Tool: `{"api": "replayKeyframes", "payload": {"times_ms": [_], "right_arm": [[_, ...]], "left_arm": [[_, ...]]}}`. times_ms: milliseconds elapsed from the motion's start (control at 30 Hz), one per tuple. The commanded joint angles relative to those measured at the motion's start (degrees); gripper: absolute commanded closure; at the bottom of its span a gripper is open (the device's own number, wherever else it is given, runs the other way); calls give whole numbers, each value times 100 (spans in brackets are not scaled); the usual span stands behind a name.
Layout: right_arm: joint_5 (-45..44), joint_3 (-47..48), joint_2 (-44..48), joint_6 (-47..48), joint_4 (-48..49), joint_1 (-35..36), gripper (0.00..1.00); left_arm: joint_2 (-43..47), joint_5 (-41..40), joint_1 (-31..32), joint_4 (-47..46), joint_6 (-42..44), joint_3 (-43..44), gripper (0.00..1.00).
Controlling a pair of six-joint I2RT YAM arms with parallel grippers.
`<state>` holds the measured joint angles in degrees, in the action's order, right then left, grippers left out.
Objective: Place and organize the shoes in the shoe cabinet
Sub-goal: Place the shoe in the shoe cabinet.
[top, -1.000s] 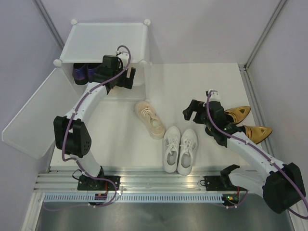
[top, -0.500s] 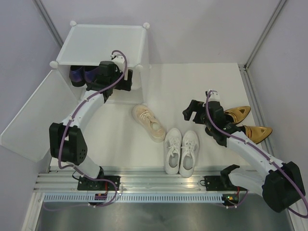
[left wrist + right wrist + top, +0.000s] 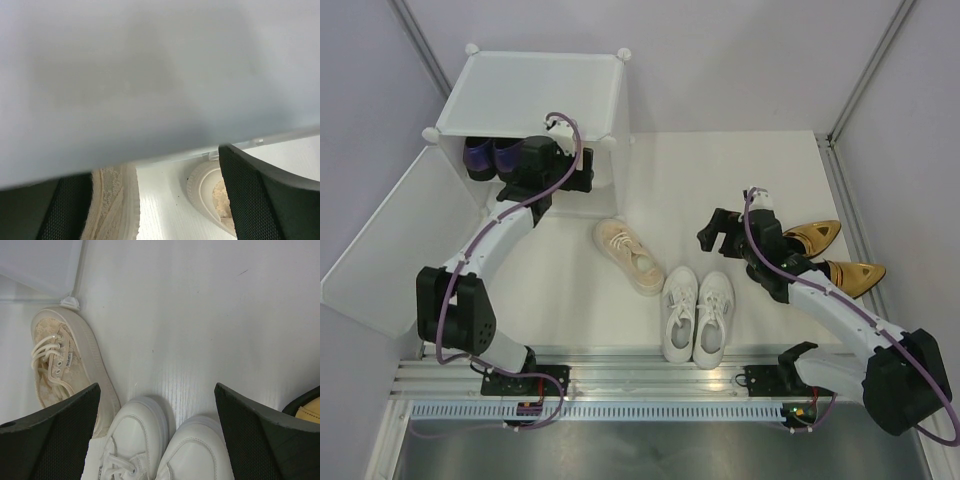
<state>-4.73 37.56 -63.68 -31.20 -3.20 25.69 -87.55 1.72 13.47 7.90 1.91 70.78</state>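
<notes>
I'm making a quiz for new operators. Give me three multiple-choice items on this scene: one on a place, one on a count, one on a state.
1. Where are the purple loafers? A) inside the shoe cabinet B) on the cabinet's roof C) beside the arms' bases
2. How many white sneakers stand on the table? A) one B) two C) four
3. How is the right gripper? A) shut on a shoe B) shut, empty C) open, empty
Answers: 1 A, they show in its open front; 2 B, a pair side by side; 3 C, fingers wide apart, nothing between.
</notes>
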Motion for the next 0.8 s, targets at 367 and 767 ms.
{"api": "replayKeyframes", "payload": {"times_ms": [367,767], "right_arm": [[87,190,-48,88,276,-20,3],[139,173,-74,97,268,-12,2]], "left_arm": [[730,-31,15,-992,-130,-302,6],[818,-31,6,-992,-139,-442,5]]}}
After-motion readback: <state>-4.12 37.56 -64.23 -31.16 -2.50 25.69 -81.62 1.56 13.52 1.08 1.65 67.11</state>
